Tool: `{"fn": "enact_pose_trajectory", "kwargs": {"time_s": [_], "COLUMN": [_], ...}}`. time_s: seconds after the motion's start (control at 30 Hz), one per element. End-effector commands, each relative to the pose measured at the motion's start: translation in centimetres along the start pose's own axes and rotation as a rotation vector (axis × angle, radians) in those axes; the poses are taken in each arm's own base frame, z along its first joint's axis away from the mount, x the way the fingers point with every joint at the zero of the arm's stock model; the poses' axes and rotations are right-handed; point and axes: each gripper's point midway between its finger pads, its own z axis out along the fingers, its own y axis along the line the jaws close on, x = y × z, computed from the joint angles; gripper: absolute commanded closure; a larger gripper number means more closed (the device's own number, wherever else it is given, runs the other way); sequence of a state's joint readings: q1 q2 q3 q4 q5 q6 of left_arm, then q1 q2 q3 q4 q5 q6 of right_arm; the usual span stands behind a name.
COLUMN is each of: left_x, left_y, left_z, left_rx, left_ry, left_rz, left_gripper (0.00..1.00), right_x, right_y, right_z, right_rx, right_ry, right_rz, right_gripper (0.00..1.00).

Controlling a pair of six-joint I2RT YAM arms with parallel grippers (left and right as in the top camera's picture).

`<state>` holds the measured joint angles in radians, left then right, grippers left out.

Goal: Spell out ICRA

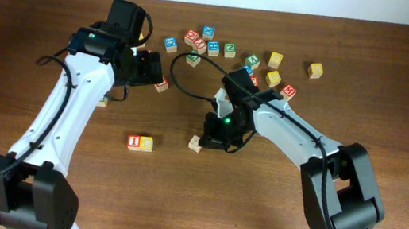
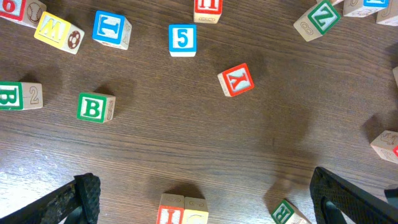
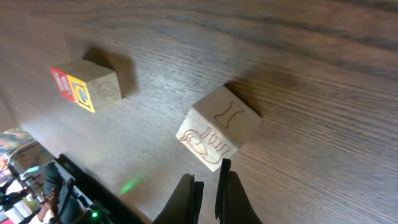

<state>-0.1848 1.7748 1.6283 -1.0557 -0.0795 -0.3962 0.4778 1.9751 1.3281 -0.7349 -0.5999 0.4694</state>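
At the front of the counter point(image 1: 254, 218), the red "I" cube point(image 1: 134, 142) and yellow "C" cube point(image 1: 146, 144) sit touching, side by side. To their right the green "R" cube point(image 2: 283, 212) lies askew, with the right tool point(image 3: 208, 174) pinched closed and empty just beside it. Further back the red "Y" cube point(image 2: 236, 79) stands alone, the left tool point(image 1: 143, 67) spread wide and empty near it, with loose cubes point(image 1: 212, 47) beyond

A dark brown wood-grain desk point(image 1: 254, 218) carries a small wooden red "I" cube point(image 1: 134, 142) touching a yellow "C" cube point(image 1: 146, 144). A green "R" cube point(image 2: 283, 212) lies near them, a red "Y" cube point(image 2: 236, 80) sits apart, and other wooden letter cubes point(image 1: 212, 47) are scattered beyond.
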Motion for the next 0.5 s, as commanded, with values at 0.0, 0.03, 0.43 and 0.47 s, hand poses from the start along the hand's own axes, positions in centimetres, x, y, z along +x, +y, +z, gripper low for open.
{"fn": "enact_pose_trajectory", "kwargs": {"time_s": [0.0, 0.03, 0.43, 0.47], "left_x": [-0.5, -0.5, -0.5, -0.5], "left_y": [-0.1, -0.1, -0.1, -0.1], "left_z": [-0.5, -0.5, -0.5, -0.5], "left_rx": [0.0, 0.0, 0.0, 0.0], "left_ry": [-0.019, -0.019, -0.019, -0.019], "left_rz": [0.009, 0.009, 0.009, 0.009], "left_gripper": [0.01, 0.01, 0.01, 0.01], "right_x": [0.0, -0.1, -0.3, -0.4], "right_y": [0.1, 0.5, 0.7, 0.2], "right_z": [0.3, 0.5, 1.0, 1.0], "right_rx": [0.029, 0.021, 0.056, 0.08], "right_ry": [-0.018, -0.024, -0.049, -0.059], "right_rz": [-0.02, -0.034, -0.029, -0.027], "right_gripper": [0.96, 0.96, 0.96, 0.96]}}
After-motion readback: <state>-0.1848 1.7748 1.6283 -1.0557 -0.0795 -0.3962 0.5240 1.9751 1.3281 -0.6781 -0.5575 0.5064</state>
